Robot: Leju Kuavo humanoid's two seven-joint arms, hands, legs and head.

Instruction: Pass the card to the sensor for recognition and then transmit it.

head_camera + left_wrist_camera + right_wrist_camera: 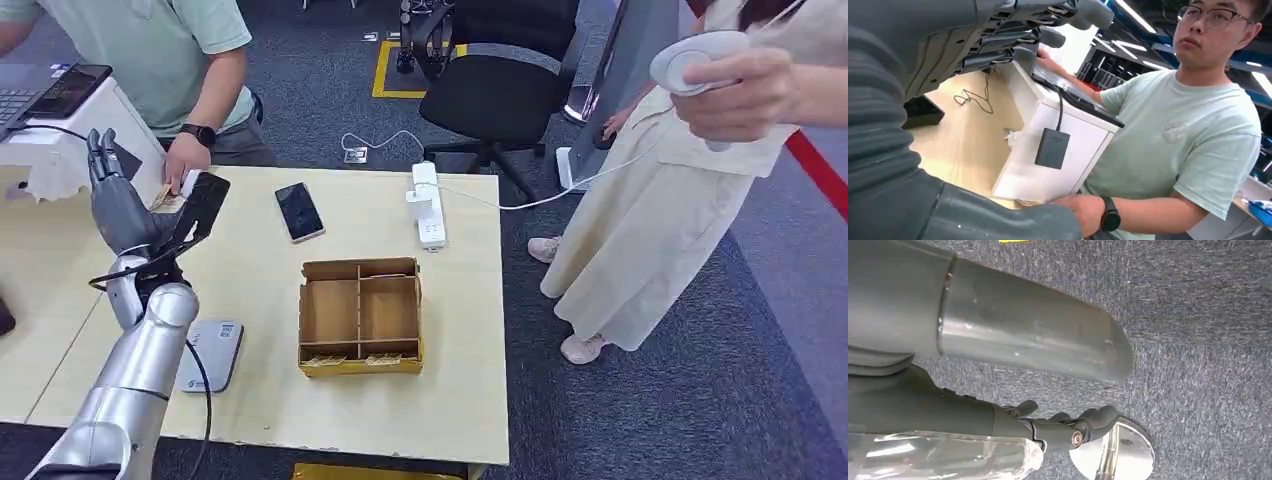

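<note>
The left hand [118, 205] is being held raised over the far left corner of the worktop [460, 400]; a small tan card [166, 200] is being seen just beside its fingers, and it is being touched from the far side by a person's hand [185, 158]; the card is not being pinched by the robot's hand, since its fingers are being held open. A dark flat panel [205, 203] is standing just beside the card; it is a plate mounted on the left hand's wrist. The right hand [1068, 427] is being hung over the carpet, with its fingers held open and nothing in them.

The grey sensor [212, 352] is lying near the worktop's left front edge, well apart from the card; a divided cardboard box [361, 315] is sitting at the middle.

The card is being judged light, thin and stiff, with smooth faces that are likely to slip; it is best being taken by its flat faces near one short edge, so that the opposite end is being left free for the person's fingers.
</note>
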